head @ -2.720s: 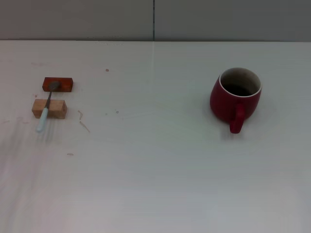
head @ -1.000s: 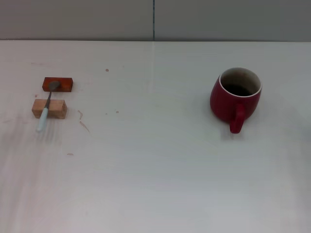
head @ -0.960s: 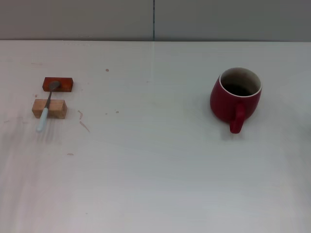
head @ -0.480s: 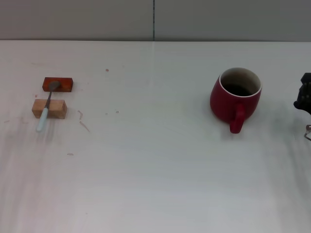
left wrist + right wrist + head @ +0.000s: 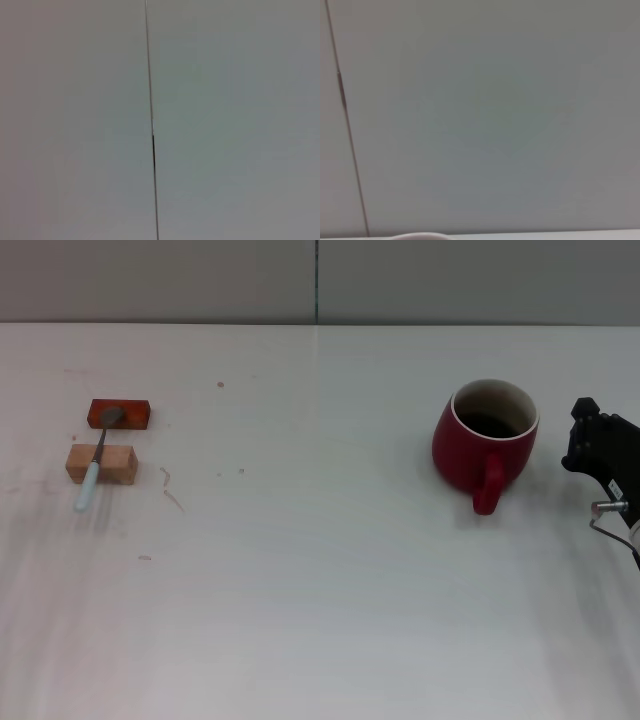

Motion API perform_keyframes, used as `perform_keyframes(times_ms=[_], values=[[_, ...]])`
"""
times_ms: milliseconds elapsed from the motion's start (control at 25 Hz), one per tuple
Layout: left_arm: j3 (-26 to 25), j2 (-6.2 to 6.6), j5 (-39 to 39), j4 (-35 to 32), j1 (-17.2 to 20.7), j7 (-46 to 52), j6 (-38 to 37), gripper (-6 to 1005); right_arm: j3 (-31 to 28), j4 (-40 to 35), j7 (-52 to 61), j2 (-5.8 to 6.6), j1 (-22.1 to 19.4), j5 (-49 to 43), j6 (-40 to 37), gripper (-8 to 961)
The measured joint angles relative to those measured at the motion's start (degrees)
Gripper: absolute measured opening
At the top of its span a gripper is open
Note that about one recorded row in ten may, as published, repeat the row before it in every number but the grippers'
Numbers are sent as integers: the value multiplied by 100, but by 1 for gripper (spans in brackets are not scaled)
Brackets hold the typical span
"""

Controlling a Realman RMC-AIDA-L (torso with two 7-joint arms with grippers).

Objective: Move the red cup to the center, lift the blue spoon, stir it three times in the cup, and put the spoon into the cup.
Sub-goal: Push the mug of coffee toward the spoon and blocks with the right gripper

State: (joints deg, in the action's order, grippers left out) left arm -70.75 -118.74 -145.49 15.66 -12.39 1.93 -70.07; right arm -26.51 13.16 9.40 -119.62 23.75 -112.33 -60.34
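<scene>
Two arms serve this job, yet only the right gripper [image 5: 600, 455] shows, low at the table's [image 5: 320, 620] right edge just beside the cup [image 5: 485, 438]; whether it is wide or narrow I cannot tell. The left gripper is out of sight. The cup sits right of centre, handle toward the robot: glazed ceramic, rounded, probably heavy, slick and breakable, so the handle or rim looks the safest hold. Far left, the spoon [image 5: 95, 462] lies bridged over a pale wooden block [image 5: 101, 464] with its bowl on an orange block [image 5: 119, 414]. Slim, stiff and light, its raised blue handle suits a pinch.
</scene>
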Motion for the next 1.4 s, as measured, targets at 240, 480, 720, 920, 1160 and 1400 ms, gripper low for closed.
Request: perform_keyframes(times_ms=[240,480,720,920,1160,1400], values=[[9,0,-6,-1,0,0,0,861,163,69,0,0,26,0,41,-2],[72,1,-5,-1,0,9,0,861,245,142,0,0,86,0,158,-1],[87,1,-6,-2,0,9,0,861,437,210,1,0,193,1,272,-1],[130,1,12,24,-1,9,4,862,551,306,2,0,269,1,346,-2],[139,1,-5,57,-9,9,20,862,723,448,2,2,388,-1,404,-2],[142,1,-4,60,-35,9,20,862,903,598,1,0,562,-6,504,-2]])
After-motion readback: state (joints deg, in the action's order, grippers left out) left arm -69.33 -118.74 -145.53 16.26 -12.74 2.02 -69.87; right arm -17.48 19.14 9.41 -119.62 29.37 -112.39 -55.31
